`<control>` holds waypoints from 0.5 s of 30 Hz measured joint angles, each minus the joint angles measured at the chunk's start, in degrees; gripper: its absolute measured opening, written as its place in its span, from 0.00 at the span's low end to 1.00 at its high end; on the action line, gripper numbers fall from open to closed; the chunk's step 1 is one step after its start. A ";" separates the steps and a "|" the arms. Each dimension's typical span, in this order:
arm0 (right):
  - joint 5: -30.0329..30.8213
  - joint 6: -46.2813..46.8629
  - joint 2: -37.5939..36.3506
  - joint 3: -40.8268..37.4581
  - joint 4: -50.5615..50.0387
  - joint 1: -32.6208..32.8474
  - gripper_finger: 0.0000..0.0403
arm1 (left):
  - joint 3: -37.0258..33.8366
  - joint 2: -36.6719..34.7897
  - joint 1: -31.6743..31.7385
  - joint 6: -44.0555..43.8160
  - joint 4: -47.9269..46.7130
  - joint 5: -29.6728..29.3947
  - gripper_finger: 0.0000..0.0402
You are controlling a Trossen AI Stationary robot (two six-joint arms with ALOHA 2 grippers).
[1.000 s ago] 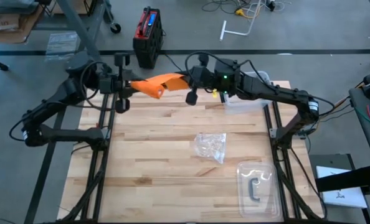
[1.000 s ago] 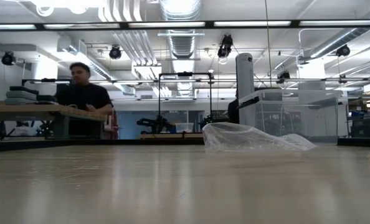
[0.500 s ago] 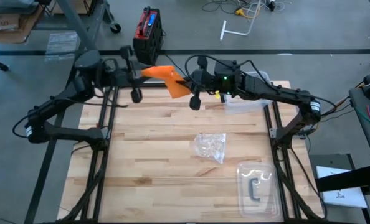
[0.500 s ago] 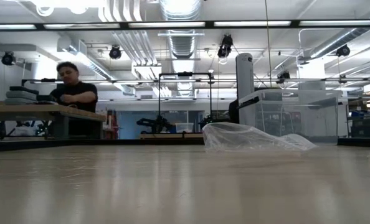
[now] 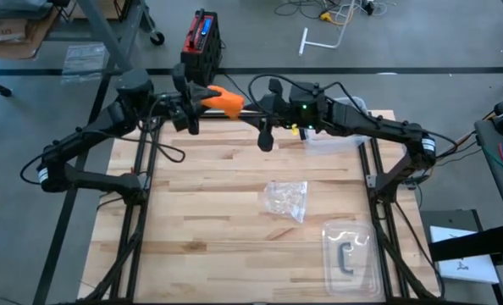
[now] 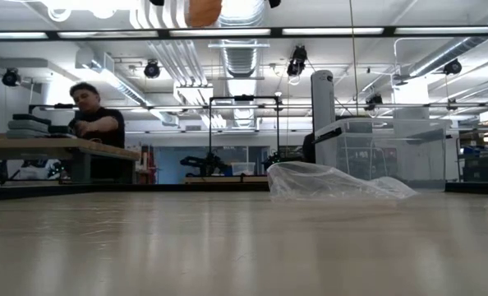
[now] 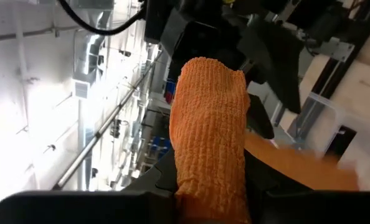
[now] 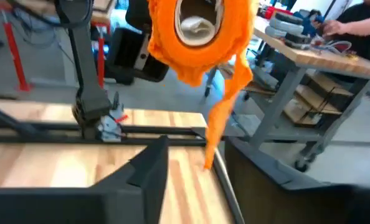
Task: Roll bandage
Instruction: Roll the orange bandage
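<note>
The bandage [image 5: 223, 100] is an orange roll high above the table's far edge. The right wrist view looks into its hollow white core [image 8: 197, 22]. A short loose tail [image 8: 221, 118] hangs from it. My left gripper [image 5: 206, 100] is shut on the roll, whose lower edge [image 6: 203, 10] shows at the top of the low view. My right gripper [image 5: 254, 108] faces the roll from the right, a little apart. It is open [image 8: 203, 186], and the tail hangs ahead of the gap without touching its fingers. My left gripper pinches the roll between its two fingers at the end nearest the wrist [image 7: 207, 190]. The fingers come level from the table's left. The roll [image 7: 210, 118] sticks out past them toward my right gripper, clear of the table. Its tail [image 7: 297, 163] hangs slack.
A crumpled clear wrapper [image 5: 287, 200] lies mid-table, also seen in the low view [image 6: 334, 181]. A clear plastic lid [image 5: 349, 252] sits at the near right and a clear box [image 5: 332, 140] at the far right. A person [image 6: 92, 115] works at a bench beyond the table.
My left gripper has rolled about its own axis and moved toward the table's right and far edge, nearer my right gripper. The orange strip stretched between the two grippers has wound onto the roll. My right gripper has let go of the strip; only a short tail hangs free.
</note>
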 joint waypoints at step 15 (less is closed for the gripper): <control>-9.50 -4.48 -0.01 4.80 7.62 -0.24 0.75 | 0.00 0.00 0.04 6.35 -1.94 -1.44 0.20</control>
